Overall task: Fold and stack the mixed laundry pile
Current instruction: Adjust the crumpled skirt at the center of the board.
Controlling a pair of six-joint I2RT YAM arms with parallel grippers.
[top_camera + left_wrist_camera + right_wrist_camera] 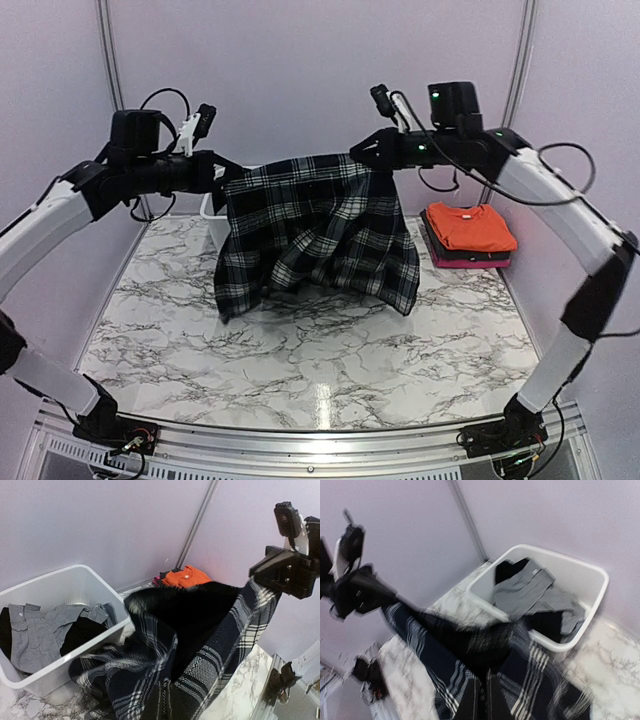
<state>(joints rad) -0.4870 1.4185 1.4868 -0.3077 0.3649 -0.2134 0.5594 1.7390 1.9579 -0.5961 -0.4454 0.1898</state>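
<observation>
Plaid skirt (315,235), black and white, hangs in the air above the marble table (300,370), stretched by its upper edge between the two arms. The left gripper (222,172) is pressed together on the skirt's left top corner, and the right gripper (372,152) pinches the right top corner. The hem droops lowest at its left corner and seems to hang clear of the tabletop. Any label or print on the cloth is too small or blurred to read.

At the table's far right, the overhead view shows an orange T-shirt (470,226) folded flat on a dark folded piece (470,258) with a magenta edge showing. That view hides nearly all of the white tub (75,577) behind the skirt. The wrist views show it plainly, standing at the back by the wall, with a grey shirt (35,635) and a black garment (82,632) crumpled inside. The left wrist view looks along the cloth to the right gripper closed on the waistband, the orange T-shirt beyond it. The right wrist view, heavily smeared, shows the left gripper at the other end.
</observation>
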